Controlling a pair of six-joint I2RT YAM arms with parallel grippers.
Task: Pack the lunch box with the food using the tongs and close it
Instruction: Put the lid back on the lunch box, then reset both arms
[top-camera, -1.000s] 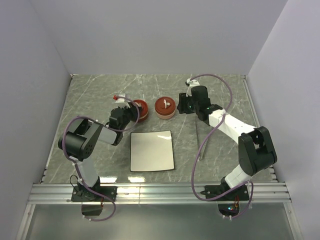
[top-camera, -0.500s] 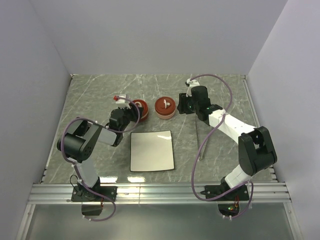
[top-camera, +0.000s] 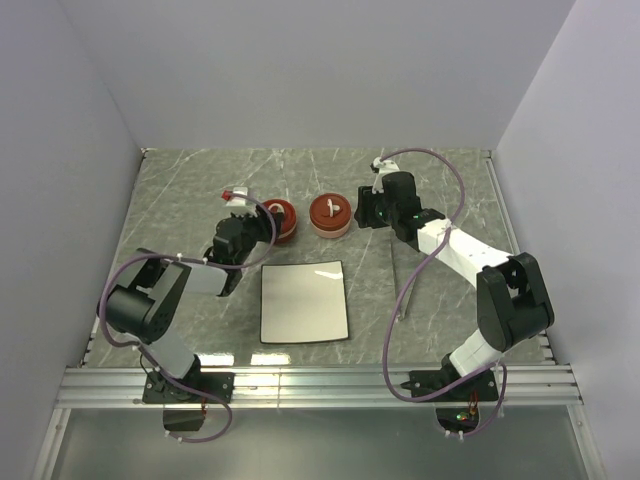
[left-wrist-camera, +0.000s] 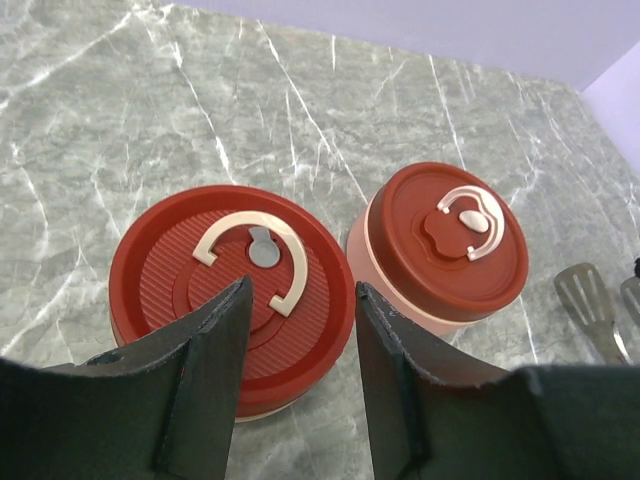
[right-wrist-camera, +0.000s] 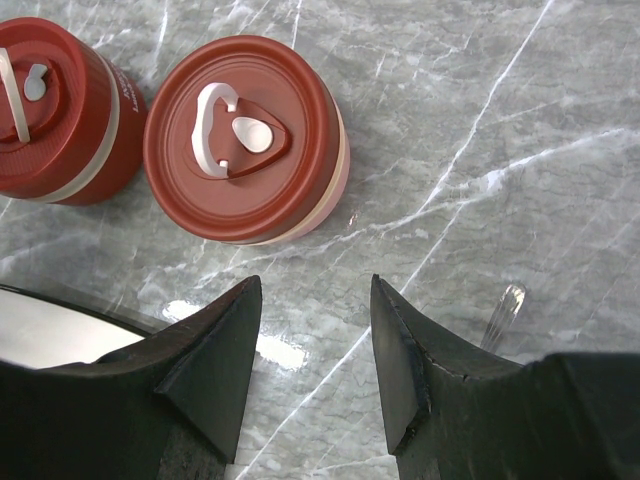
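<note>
Two round lunch box tubs with red lids and white handles stand side by side, the left tub (top-camera: 279, 220) and the right tub (top-camera: 330, 215). Both lids are on. My left gripper (top-camera: 258, 230) hovers open over the near edge of the left tub's lid (left-wrist-camera: 220, 280), holding nothing. The right gripper (top-camera: 363, 212) is open and empty over bare table, just right of the right tub (right-wrist-camera: 245, 140). The tongs (top-camera: 405, 285) lie flat on the table right of the white plate (top-camera: 304, 300). No food shows; the plate is bare.
The right tub (left-wrist-camera: 450, 245) sits close beside the left one with a narrow gap. The tongs' tips (left-wrist-camera: 590, 305) lie near it. A plate corner (right-wrist-camera: 60, 335) shows by the right gripper. Walls enclose the marble table on three sides.
My left gripper's jaws have opened over the left tub's lid, and the left arm's elbow has swung outward to the left. The right arm has not moved.
</note>
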